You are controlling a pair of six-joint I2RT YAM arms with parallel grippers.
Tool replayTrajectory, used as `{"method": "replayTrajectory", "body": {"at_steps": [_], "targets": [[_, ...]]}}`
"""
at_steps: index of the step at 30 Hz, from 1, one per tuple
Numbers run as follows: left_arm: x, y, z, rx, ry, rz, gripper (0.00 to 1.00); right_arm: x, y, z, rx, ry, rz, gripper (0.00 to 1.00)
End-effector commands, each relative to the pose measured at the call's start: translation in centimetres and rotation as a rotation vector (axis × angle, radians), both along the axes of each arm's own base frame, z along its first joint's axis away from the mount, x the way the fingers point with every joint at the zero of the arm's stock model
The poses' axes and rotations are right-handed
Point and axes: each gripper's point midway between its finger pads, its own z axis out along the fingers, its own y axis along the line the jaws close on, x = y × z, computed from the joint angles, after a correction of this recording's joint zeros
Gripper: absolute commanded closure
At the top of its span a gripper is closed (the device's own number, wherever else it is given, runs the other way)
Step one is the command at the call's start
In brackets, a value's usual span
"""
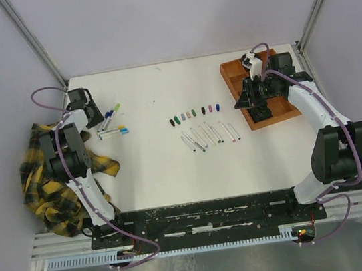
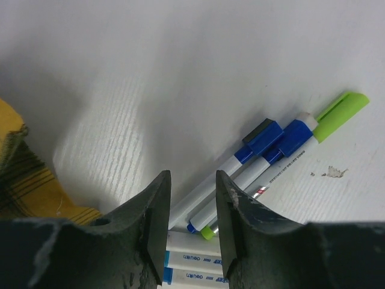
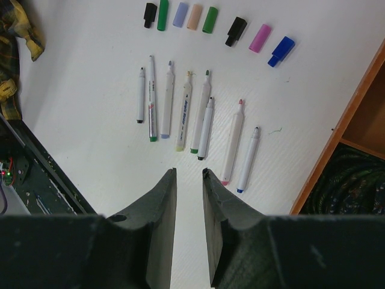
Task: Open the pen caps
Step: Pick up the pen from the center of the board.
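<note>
Eight pen caps (image 3: 210, 19) lie off, middle of tabletop (image 1: 147, 86). Capped pens (image 2: 287, 140) wait at its left edge (left gripper (image 2: 192, 198), right gripper (image 3: 189, 180): narrowly parted, empty).

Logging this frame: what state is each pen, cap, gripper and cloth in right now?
Loose pen caps: off, lying in a row.
Uncapped pens: tips bare, side by side beside that row.
Capped pens: caps on, heaped together.
Left gripper: open, empty, hovering by the capped pens.
Right gripper: open, empty.
Plaid cloth: crumpled.
</note>
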Motion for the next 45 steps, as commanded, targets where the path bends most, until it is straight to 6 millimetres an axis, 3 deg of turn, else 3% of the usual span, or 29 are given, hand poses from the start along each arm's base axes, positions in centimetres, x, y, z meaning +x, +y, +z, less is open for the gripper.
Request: {"method": "replayTrajectory", "body": {"at_steps": [1,11,22,35,40,45], "targets": [[0.5,-0.4,-0.2,-0.001,0.035,-0.12,0.59,0.1,0.4,1.0,0.006,-0.043,0.017,0.69],[0.2,-1.3,-1.0,-0.07,0.057,-0.177,0.6,0.1,0.4,1.2,0.006,-0.046,0.017,0.69],[-0.7,-1.5,-1.9,-0.085,0.107,-0.16,0.78,0.0,0.5,1.3,0.011,-0.047,0.022,0.69],[-1.4,-2.1,-2.3,0.053,0.211,-0.103,0.69,-0.1,0.6,1.6,0.02,-0.047,0.026,0.69],[-1.5,-2.0,-2.6,0.054,0.227,-0.092,0.83,-0.2,0.7,1.8,0.024,-0.051,0.027,0.69],[-0.2,-2.5,0.3,0.032,0.15,-0.084,0.97,-0.4,0.7,2.3,0.03,-0.064,0.031,0.69]]}}
